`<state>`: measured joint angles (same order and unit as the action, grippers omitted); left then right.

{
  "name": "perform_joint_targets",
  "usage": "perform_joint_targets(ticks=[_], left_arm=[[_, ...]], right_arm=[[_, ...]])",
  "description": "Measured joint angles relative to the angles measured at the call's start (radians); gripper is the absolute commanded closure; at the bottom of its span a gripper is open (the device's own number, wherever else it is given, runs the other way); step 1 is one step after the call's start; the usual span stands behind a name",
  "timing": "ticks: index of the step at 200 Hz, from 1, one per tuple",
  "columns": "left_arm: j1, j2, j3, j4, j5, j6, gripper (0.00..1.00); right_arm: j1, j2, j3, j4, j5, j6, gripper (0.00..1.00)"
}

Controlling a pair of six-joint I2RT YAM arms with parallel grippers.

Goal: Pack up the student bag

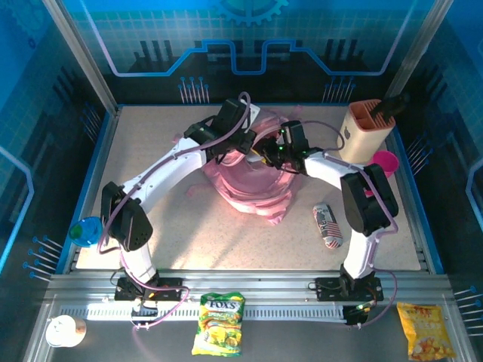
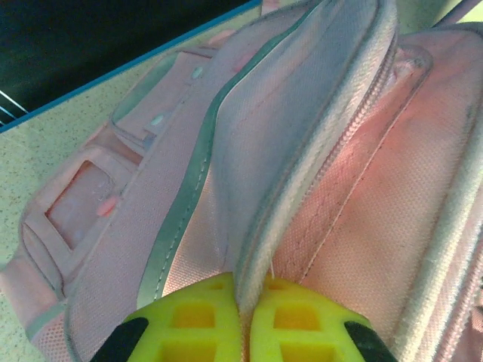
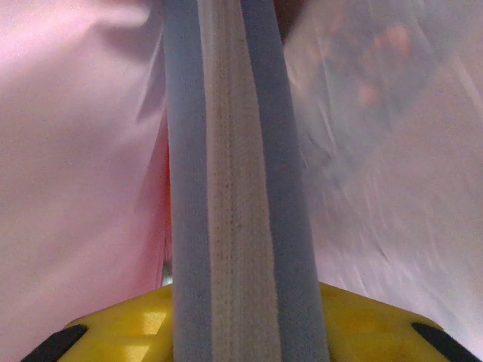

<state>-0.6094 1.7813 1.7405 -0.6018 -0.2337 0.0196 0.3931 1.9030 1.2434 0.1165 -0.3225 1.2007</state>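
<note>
Current step, as I judge it: putting a zipped case into the open main compartment. The student bag (image 1: 253, 188) lies at the centre of the table, toward the far side, with both my arms reaching in over its top. My left gripper (image 2: 243, 288) is clenched on a raised fold of pink fabric beside a zip line, with the two yellow fingers pressed together and the fold pinched between them. My right gripper (image 3: 245, 294) stands partly closed around a grey-blue case with a pale zip along its edge. The case runs straight between the fingers, which are opening to release it. From above, the two grips sit close together at the bag's far upper edge. The case to be packed is still between my right fingers. The striped can (image 1: 327, 225) lies on the table to the right of the bag, and the sweets packet (image 1: 219, 323) rests on the near rail. Next move calls for the right gripper to let the case go inside the bag. That hand must then withdraw while the other keeps the edge lifted. Risk: thin fabric may slip from a pinch.
</note>
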Motion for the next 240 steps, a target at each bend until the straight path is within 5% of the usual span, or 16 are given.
perform_joint_targets(ticks=[54,94,128,174,240], left_arm=[[0.011,0.0,0.024,-0.023,0.013,-0.038,1.0],[0.013,0.0,0.023,-0.022,0.03,-0.053,1.0],[0.015,0.0,0.023,-0.021,0.05,-0.074,1.0],[0.016,0.0,0.023,-0.021,0.06,-0.082,1.0],[0.018,0.0,0.018,-0.012,0.071,-0.1,1.0]], right_arm=[[0.001,0.055,0.035,0.076,0.048,0.049,0.3],[0.001,-0.108,-0.161,0.031,0.063,0.027,0.25],[0.026,-0.222,-0.249,-0.004,0.08,0.008,0.37],[0.058,-0.142,-0.205,-0.018,0.086,0.01,0.63],[0.06,0.059,0.009,0.017,0.103,-0.023,0.68]])
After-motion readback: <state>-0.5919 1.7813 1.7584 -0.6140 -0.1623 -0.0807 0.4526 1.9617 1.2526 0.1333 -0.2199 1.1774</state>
